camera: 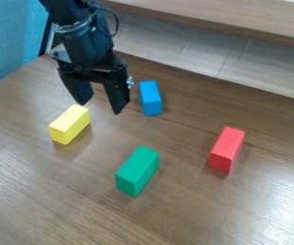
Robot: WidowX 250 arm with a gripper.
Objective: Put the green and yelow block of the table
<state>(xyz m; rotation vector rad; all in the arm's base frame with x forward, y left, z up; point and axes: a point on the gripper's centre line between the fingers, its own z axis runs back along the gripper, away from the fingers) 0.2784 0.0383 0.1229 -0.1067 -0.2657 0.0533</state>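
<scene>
The black gripper (pixel 100 106) hangs at the upper left, its two fingers spread apart with nothing between them. Just below its left finger, a yellow block (pixel 70 124) lies on the wooden table (pixel 59 201), toward the left. A green block (pixel 137 171) lies on the table near the lower middle, to the right of the yellow one and nearer the camera. The two blocks are well apart from each other.
A blue block (pixel 150 98) lies just right of the gripper. The red block (pixel 226 149) is on the right side. Behind the table's back edge runs a lighter wooden surface (pixel 239 60), with a raised ledge (pixel 239 19) above it.
</scene>
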